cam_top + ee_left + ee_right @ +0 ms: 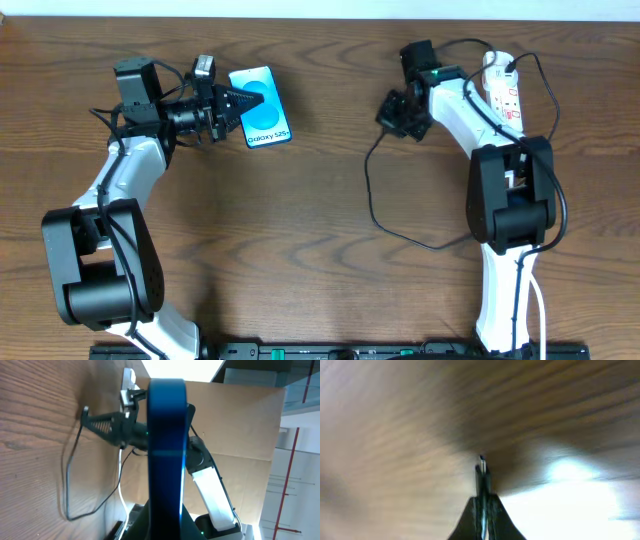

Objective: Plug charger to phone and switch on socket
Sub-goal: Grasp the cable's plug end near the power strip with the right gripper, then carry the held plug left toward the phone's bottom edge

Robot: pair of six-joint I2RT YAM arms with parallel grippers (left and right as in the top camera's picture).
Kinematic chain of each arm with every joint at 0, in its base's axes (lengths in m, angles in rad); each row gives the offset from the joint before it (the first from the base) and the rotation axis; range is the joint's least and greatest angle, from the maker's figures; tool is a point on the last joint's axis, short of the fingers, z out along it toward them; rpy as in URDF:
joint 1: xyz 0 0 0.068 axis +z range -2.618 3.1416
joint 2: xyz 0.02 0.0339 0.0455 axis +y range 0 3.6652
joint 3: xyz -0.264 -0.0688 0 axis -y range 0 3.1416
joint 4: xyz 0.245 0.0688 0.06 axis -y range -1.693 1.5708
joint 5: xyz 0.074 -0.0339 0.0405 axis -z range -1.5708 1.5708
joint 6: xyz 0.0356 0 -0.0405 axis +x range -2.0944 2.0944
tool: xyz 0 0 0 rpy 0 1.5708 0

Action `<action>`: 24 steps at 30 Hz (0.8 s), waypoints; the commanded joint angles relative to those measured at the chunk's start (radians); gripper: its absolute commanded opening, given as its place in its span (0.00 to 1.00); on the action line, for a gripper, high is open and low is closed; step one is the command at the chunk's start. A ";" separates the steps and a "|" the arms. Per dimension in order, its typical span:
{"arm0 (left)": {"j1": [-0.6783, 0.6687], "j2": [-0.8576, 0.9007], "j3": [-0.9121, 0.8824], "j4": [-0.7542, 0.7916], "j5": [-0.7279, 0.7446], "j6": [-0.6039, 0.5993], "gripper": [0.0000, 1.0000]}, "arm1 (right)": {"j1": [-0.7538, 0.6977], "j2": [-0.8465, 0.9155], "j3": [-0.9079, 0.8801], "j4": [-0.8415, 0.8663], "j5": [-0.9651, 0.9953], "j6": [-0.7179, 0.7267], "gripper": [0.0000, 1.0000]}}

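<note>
The phone (pixel 266 121), cyan screen up with dark "Galaxy S25+" lettering, is at the back left of the table. My left gripper (pixel 243 101) is shut on its left edge. In the left wrist view the phone (pixel 166 450) fills the middle, edge-on between the jaws. My right gripper (pixel 392 112) is shut on the charger's connector, whose tip (pixel 482 462) sticks out past the fingertips (pixel 483 500) above the wood. It is well right of the phone. The thin black cable (pixel 372 200) loops down and back to the white socket (pixel 505 95) at the back right.
The right arm (pixel 117 427) with the hanging cable (pixel 67 485) shows across the table in the left wrist view. Both arm bases stand at the table's front edge. The white wall edge runs along the back.
</note>
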 commanded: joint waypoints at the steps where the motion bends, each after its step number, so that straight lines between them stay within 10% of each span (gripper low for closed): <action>1: 0.002 -0.030 0.010 0.006 0.043 0.085 0.07 | -0.008 -0.077 0.021 -0.087 -0.435 -0.507 0.01; 16: -0.046 -0.030 0.010 0.005 0.073 0.151 0.07 | 0.017 -0.168 0.020 -0.886 -0.883 -1.683 0.01; 24: -0.142 -0.030 0.010 0.005 0.069 0.206 0.07 | 0.038 -0.173 -0.032 -0.886 -0.881 -1.660 0.01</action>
